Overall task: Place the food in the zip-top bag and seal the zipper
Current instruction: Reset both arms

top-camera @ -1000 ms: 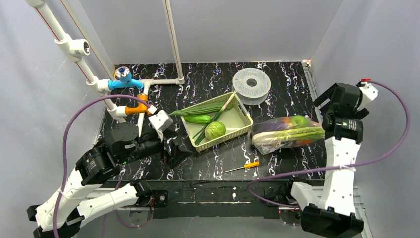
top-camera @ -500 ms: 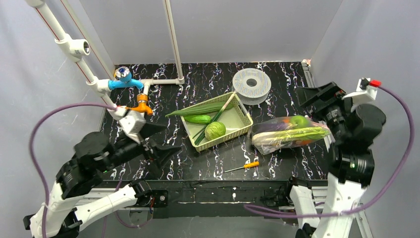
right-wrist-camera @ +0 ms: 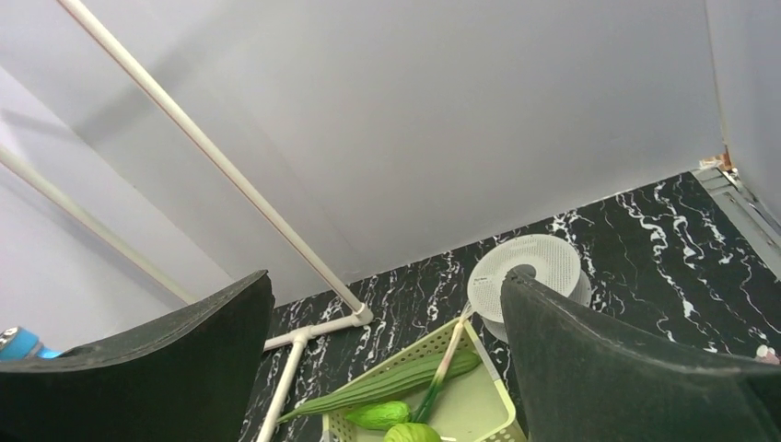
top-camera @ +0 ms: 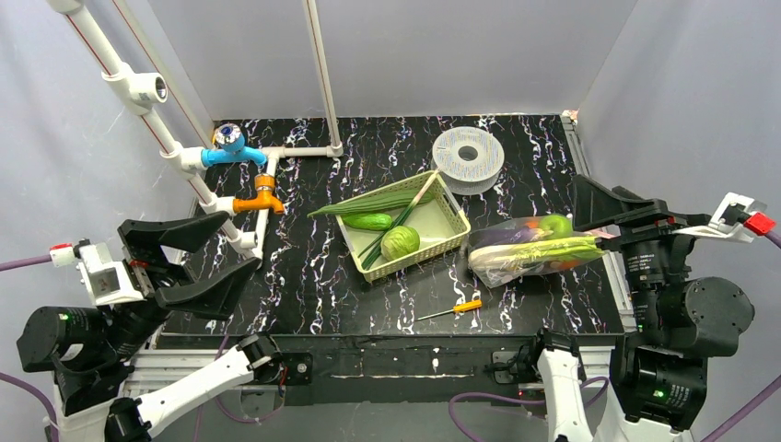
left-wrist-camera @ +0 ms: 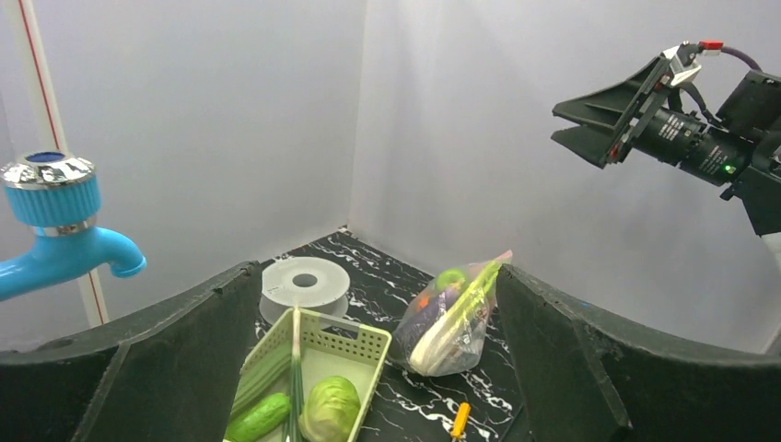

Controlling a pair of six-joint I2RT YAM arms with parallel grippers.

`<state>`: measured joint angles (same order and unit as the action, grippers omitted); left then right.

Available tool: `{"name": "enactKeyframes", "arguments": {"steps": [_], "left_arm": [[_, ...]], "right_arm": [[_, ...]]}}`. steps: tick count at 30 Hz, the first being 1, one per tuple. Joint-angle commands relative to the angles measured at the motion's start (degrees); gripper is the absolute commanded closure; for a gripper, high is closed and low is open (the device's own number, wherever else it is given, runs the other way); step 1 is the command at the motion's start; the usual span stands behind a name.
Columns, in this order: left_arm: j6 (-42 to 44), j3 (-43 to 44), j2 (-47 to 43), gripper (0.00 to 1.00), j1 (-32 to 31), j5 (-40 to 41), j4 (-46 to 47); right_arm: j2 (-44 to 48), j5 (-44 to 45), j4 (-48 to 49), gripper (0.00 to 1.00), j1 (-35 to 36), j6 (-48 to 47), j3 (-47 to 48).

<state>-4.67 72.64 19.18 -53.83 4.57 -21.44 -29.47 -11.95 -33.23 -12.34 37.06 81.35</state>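
Both arms hang high off the table at its near corners. Left gripper has its fingers spread wide with nothing between them; right gripper likewise spread and empty, and both wrist views confirm clear air between the fingers. The zip-top bag lies on its side on the right of the table, just beside the basket, with its mouth end towards the right arm. Inside it: a green apple, a leek lying lengthwise, something purple, probably the eggplant, and a trace of orange-red I cannot identify. The zipper shows only as a pinkish tip in the left wrist view; I cannot tell whether it is closed. A cucumber and a cabbage sit in the basket under long green stalks, so loading looks unfinished. Handling estimate: the bag is thin crinkly film, floppy and slick, and loaded it will sag and slide rather than lift cleanly, so pinch it at the stiffer mouth edge next to the zipper, never on the belly. The cabbage is round and likely to roll, so take it across its widest part; the cucumber is smooth, so grip it mid-length across its short axis. A screwdriver lies near the front edge and a grey spool at the back, both well apart from the grippers
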Motion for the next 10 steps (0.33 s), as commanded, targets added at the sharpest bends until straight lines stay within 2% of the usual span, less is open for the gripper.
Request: {"name": "enactKeyframes", "arguments": {"steps": [1,10], "left_arm": [[2.3,1.6,0.6,0.02,0.2,1.7,2.0],[3.1,1.9,0.6,0.02,0.2,2.6,1.4]], "right_arm": [[0.6,2.8,1.2,0.02,0.0,-1.2,-0.2],[0.3,4.6,0.0,0.02,0.0,-2.5,-0.6]]}}
